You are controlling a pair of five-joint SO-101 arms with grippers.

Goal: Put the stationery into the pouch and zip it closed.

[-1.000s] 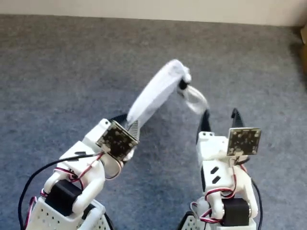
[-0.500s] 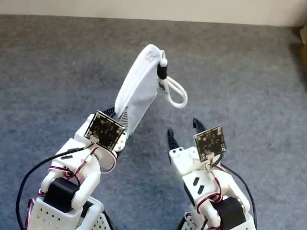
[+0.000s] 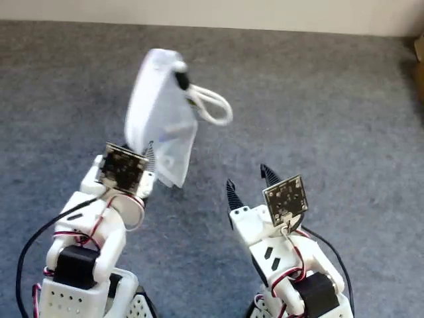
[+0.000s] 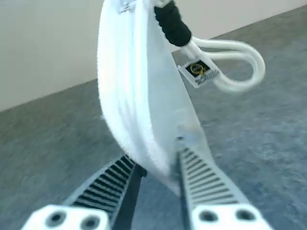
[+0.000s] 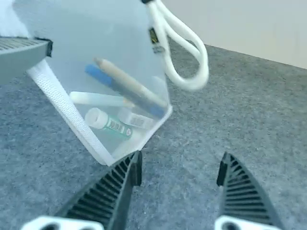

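Observation:
My left gripper (image 3: 151, 161) (image 4: 156, 167) is shut on the lower corner of a white translucent pouch (image 3: 161, 112) (image 4: 144, 91) and holds it up above the carpet. A white cord loop (image 3: 211, 106) (image 4: 230, 67) hangs from its black zipper pull (image 4: 171, 24). Through the pouch wall (image 5: 96, 72) I see stationery: a blue pen (image 5: 122, 91), a pencil (image 5: 129, 82) and a small tube (image 5: 108, 122). My right gripper (image 3: 247, 184) (image 5: 180, 172) is open, well above the carpet, apart from the pouch.
Grey carpet (image 3: 318, 106) covers the whole work area, with a pale wall strip (image 3: 212, 12) at the far edge. A brown object (image 3: 419, 59) shows at the right edge.
The left arm swung the held pouch to the left and upright. The right arm pulled back and toward the left, away from the cord loop.

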